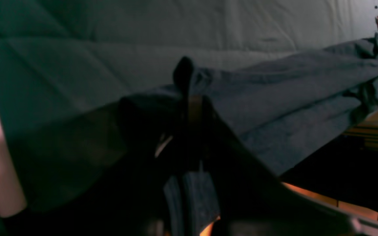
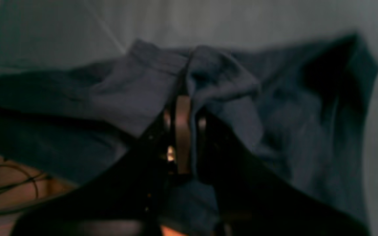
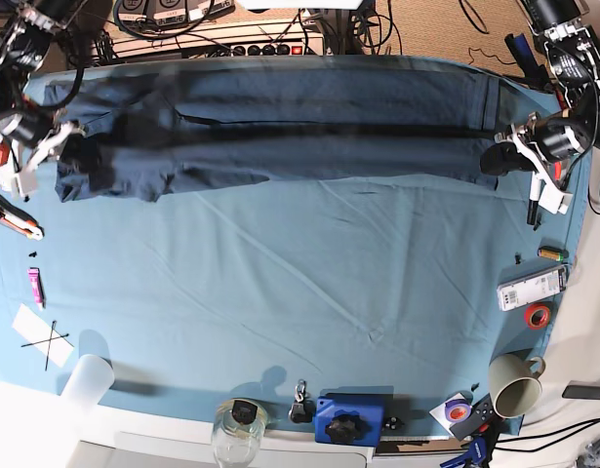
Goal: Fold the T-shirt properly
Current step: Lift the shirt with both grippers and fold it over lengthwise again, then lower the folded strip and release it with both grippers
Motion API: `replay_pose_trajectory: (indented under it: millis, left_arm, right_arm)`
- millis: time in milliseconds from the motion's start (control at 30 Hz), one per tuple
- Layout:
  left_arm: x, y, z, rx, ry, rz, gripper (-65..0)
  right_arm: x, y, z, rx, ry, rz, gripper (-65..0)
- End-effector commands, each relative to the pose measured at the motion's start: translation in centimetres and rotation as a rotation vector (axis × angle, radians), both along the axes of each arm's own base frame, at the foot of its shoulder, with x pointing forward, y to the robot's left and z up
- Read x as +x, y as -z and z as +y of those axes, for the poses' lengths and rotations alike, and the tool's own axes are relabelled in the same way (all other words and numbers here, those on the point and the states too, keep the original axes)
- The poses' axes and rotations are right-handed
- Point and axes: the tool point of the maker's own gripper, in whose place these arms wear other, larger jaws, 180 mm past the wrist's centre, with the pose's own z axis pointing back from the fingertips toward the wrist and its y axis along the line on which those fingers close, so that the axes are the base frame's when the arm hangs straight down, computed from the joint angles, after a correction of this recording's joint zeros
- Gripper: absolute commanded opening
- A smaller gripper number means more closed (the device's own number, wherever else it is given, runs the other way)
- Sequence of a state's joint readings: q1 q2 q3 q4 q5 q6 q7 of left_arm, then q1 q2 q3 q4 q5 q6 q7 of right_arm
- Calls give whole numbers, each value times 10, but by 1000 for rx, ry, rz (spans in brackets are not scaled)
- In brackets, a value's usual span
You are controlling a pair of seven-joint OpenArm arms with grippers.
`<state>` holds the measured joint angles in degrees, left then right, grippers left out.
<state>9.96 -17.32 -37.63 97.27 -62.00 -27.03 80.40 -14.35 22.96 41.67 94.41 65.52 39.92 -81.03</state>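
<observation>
The dark navy T-shirt (image 3: 280,127) hangs stretched in a long band across the far side of the teal table cloth (image 3: 300,292), lifted between both arms. In the base view my left gripper (image 3: 501,156) holds its right end and my right gripper (image 3: 60,141) holds its left end, where loose cloth droops. Seen from the left wrist, the left gripper (image 1: 189,95) is shut on a bunched fold of the T-shirt (image 1: 290,91). From the right wrist, the right gripper (image 2: 184,98) is likewise shut on the T-shirt (image 2: 126,85).
Along the right edge lie a white box (image 3: 532,288), a red tape roll (image 3: 539,315) and a mug (image 3: 514,385). At the front stand a blue object (image 3: 348,421), a glass jar (image 3: 239,429) and a white cup (image 3: 87,380). An orange cutter (image 3: 15,216) lies left.
</observation>
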Motion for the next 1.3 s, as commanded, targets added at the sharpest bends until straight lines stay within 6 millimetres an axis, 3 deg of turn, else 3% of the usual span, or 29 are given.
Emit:
replay_pose_trajectory:
  millis: [0, 300, 833, 967, 1033, 1267]
  left_arm:
    - [5, -10, 4, 4, 0, -33, -650]
    - [-1, -7, 6, 7, -8, -19, -650]
    - [-17, 2, 5, 24, 29, -3, -644]
    - [-17, 2, 5, 22, 28, -3, -318]
    - [-17, 2, 5, 22, 28, -3, -223]
    - [-23, 19, 22, 126, -23, 73, -214]
  right_arm:
    - [3, -11, -5, -17, -4, -33, -650]
    - [-26, 5, -9, -23, 10, 49, -650]
    - [-34, 23, 7, 30, 43, 68, -650]
    - [-35, 24, 8, 29, 40, 75, -511]
    - [-35, 24, 8, 28, 39, 77, -488]
    - [-35, 24, 7, 27, 38, 77, -488]
